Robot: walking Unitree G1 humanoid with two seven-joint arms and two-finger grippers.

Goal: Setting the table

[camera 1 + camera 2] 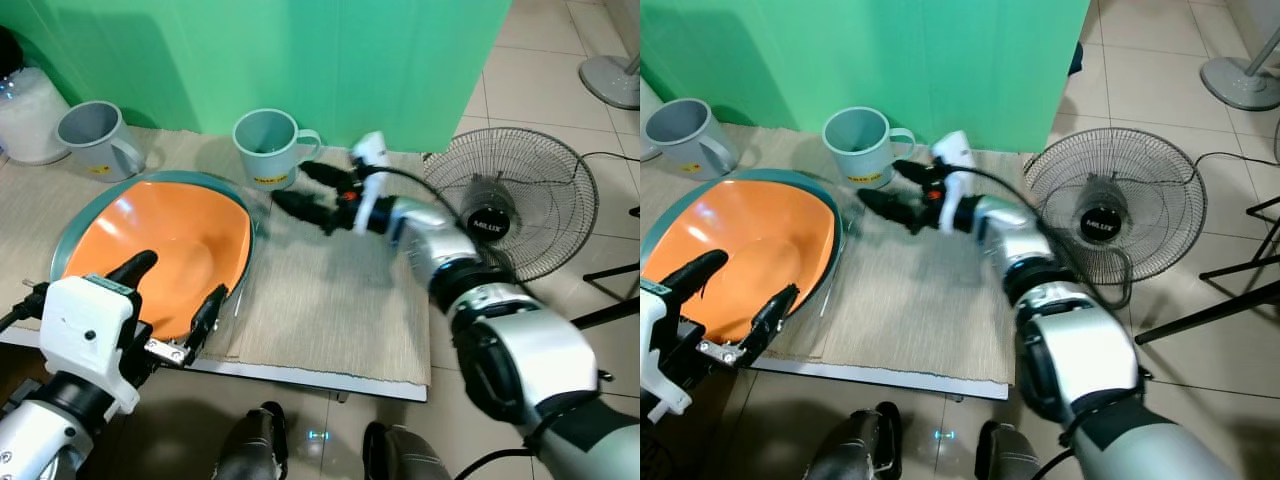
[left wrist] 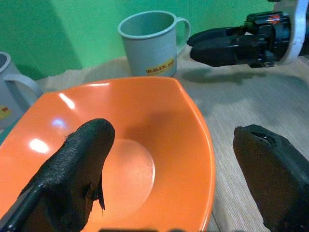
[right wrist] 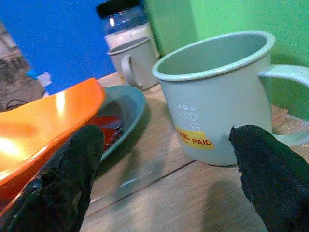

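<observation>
My right gripper [image 1: 312,193], fingers spread, sits just beside the green mug [image 1: 266,146]; I should straddle its body squarely, probably avoiding the handle.

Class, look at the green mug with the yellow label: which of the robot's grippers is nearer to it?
Right. The right gripper sits just beside the green mug, on its handle side, jaws open. The left gripper is down at the orange bowl's near rim.
</observation>
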